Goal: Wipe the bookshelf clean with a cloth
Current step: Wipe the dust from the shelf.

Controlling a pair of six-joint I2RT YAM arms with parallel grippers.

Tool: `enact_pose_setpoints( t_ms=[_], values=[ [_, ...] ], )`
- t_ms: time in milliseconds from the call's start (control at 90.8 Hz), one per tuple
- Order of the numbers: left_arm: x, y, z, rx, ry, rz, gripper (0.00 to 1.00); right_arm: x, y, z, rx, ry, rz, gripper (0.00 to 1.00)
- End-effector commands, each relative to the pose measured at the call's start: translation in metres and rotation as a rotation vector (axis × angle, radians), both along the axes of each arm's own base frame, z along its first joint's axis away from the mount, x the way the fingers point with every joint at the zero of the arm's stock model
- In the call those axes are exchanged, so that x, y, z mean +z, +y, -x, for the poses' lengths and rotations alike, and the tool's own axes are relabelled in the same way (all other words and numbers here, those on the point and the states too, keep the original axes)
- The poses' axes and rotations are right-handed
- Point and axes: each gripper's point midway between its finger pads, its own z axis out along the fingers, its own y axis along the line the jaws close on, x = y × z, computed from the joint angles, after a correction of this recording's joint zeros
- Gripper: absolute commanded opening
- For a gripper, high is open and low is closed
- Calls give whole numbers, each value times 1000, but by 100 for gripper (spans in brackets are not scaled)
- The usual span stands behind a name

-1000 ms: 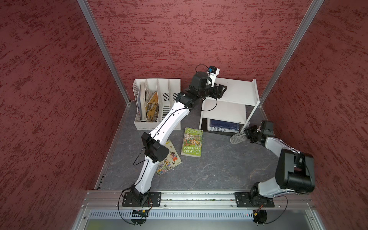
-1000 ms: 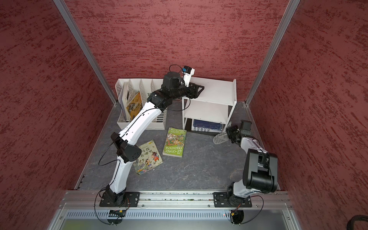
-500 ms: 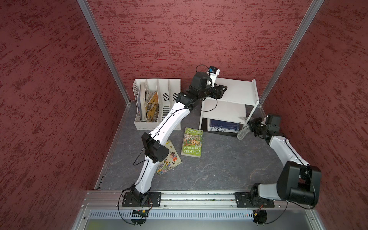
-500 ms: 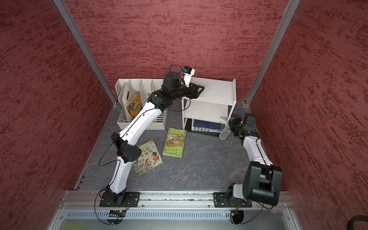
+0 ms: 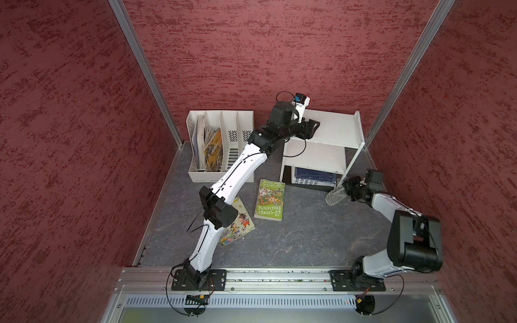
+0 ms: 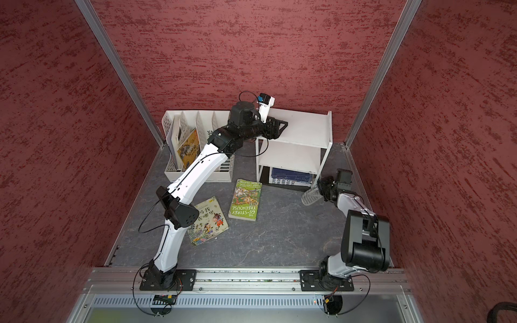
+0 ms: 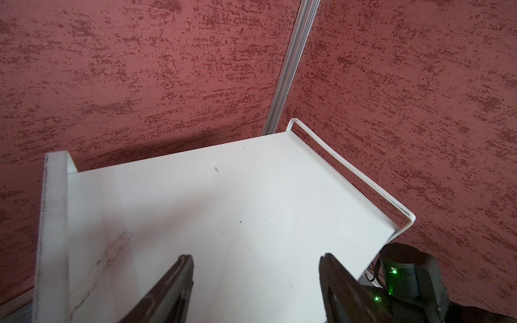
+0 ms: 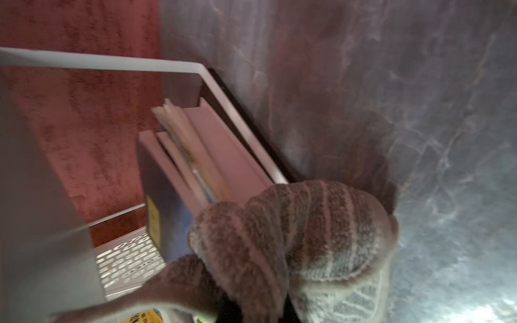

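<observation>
At the back of the grey surface (image 5: pixel 307 237) stands the white bookshelf (image 5: pixel 335 128), the left fingers (image 7: pixel 179 285) spread wide over its top board. By its front right post, near the base, the right fingers (image 5: pixel 349 186) pinch the striped grey cloth (image 5: pixel 334 196) (limp, light, prone to bunching; a gathered fold probably holds best). The right wrist view is blurred, and the cloth hides those fingers there.

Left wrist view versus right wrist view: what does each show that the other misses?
Only left wrist: the bookshelf top, scuffed, with the open left gripper at it. Only right wrist: the cloth, close to the camera, and books on the bottom tier. Both: the white frame tube and red wall.
</observation>
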Motion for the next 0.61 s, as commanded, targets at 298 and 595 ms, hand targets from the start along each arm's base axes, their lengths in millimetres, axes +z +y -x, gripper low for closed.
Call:
enact_pose_setpoints(
  t_ms=[298, 595],
  values=[
    [58, 70, 11, 73, 86, 138, 84, 44, -55, -38, -37, -93, 270, 0],
    [36, 115, -8, 145, 202, 133, 86, 46, -66, -108, -132, -344, 148, 0]
  ],
)
